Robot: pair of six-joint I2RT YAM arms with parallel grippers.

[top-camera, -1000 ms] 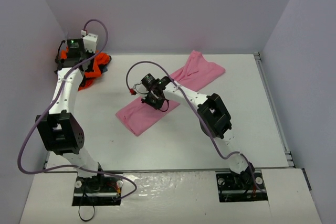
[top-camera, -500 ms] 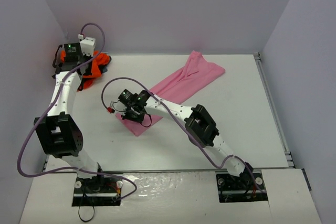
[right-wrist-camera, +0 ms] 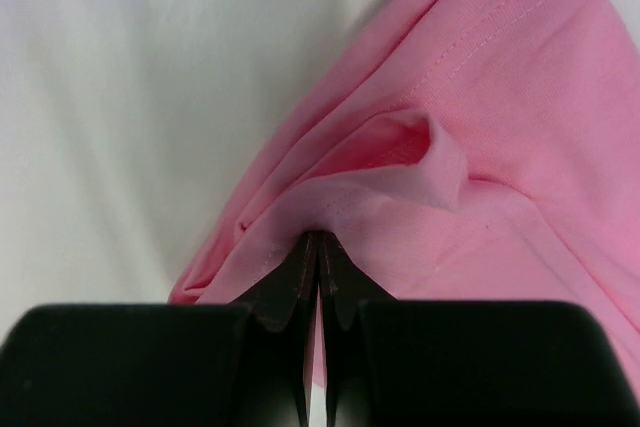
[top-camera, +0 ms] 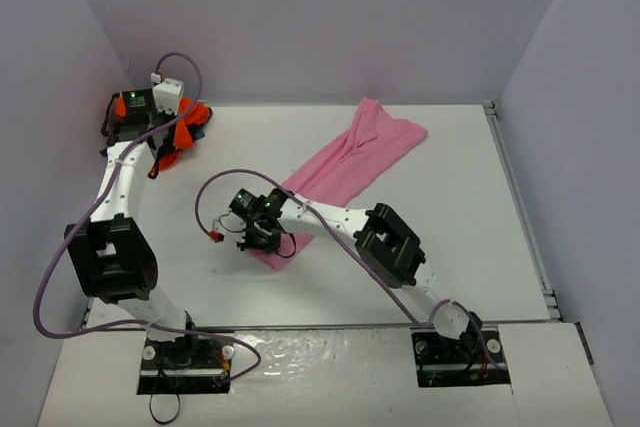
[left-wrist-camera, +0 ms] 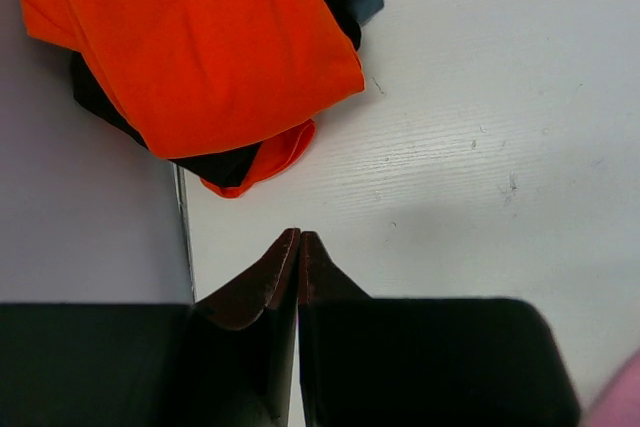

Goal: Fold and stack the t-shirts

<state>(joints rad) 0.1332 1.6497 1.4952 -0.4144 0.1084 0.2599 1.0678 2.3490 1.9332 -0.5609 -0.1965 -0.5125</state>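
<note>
The pink t-shirt [top-camera: 345, 162] lies as a long diagonal strip from the back right toward the table's middle. My right gripper [top-camera: 262, 237] is shut at its near-left end. In the right wrist view the right gripper [right-wrist-camera: 318, 239] pinches a raised fold of the pink t-shirt [right-wrist-camera: 500, 97]. The orange t-shirt [left-wrist-camera: 200, 37] is bunched in the back-left corner over a dark t-shirt [left-wrist-camera: 95, 97]. My left gripper [left-wrist-camera: 298, 237] hangs shut and empty just short of that pile, over bare table. From above, the left gripper [top-camera: 130, 127] sits beside the orange t-shirt [top-camera: 185, 122].
The left wall [left-wrist-camera: 80, 227] meets the table edge right beside my left fingers. The white table [top-camera: 450, 227] is walled at the back and on both sides. A purple cable [top-camera: 215, 187] loops over the right wrist.
My right gripper has moved left and toward the near edge to the pink t-shirt's end, which has swung slightly right and nearer. The left wrist has shifted slightly by the orange pile.
</note>
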